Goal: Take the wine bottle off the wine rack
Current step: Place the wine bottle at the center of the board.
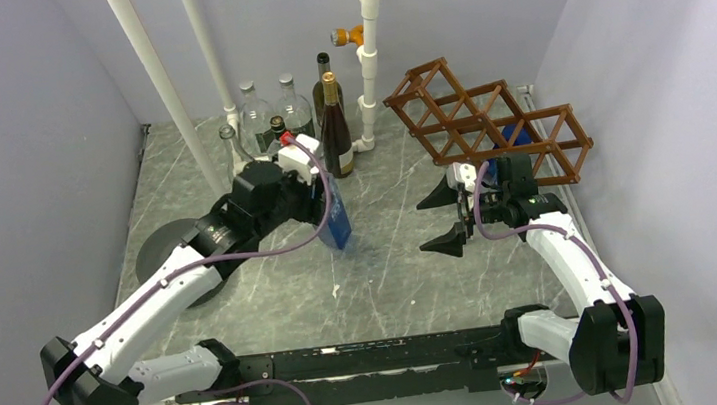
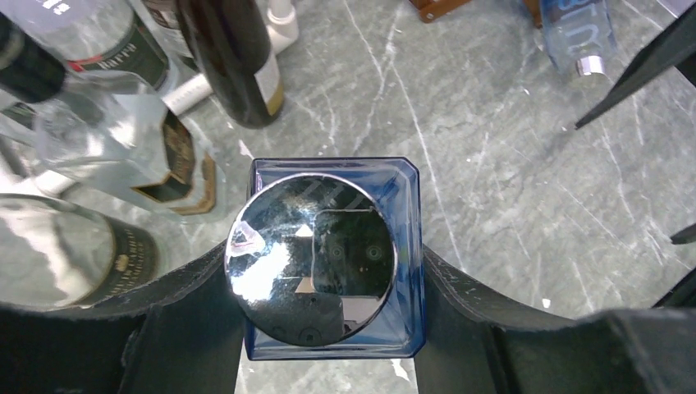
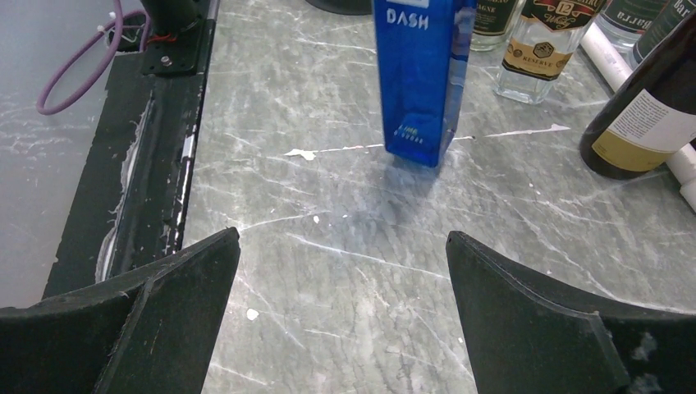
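Note:
The wine bottle [image 1: 336, 227], a blue square one marked DASH, is held just over the table, left of its middle, away from the rack. My left gripper [image 1: 327, 198] is shut on it from the side. In the left wrist view the fingers clamp both sides of the bottle [image 2: 404, 246] under its silver cap, around my left gripper [image 2: 328, 283]. In the right wrist view the bottle's [image 3: 420, 82] base hangs just over the tabletop. The brown lattice wine rack [image 1: 487, 124] stands at the back right, with another pale blue bottle [image 1: 519, 135] lying in it. My right gripper [image 1: 429, 225] hangs open and empty in front of the rack.
Dark wine bottles [image 1: 334, 130] and clear glass bottles [image 1: 255, 113] cluster at the back by white pipes [image 1: 369, 51]. A black round disc [image 1: 161, 251] lies at the left. The pale blue bottle [image 2: 574, 33] shows its capped end near a rack foot [image 2: 435, 6].

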Motion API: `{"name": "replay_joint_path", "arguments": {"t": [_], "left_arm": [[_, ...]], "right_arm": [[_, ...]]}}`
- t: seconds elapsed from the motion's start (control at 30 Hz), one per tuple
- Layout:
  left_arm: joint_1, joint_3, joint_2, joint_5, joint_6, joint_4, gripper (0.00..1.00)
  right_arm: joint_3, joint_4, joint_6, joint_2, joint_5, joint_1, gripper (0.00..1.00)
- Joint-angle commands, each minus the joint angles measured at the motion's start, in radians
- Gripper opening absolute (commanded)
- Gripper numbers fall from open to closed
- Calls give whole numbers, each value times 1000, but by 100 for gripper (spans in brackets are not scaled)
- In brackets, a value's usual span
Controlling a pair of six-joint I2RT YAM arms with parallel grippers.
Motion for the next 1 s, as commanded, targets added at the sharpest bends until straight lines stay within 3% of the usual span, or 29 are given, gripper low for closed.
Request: {"name": "replay_joint_path", "arguments": {"t": [0.0, 0.97], "left_arm": [[54, 134, -48, 56, 81, 146, 0], [337, 266, 76, 156, 160, 51, 0]], "right_arm": [[13, 9, -32, -15, -31, -6, 100], [12, 3, -45, -12, -31, -16, 100]]}}
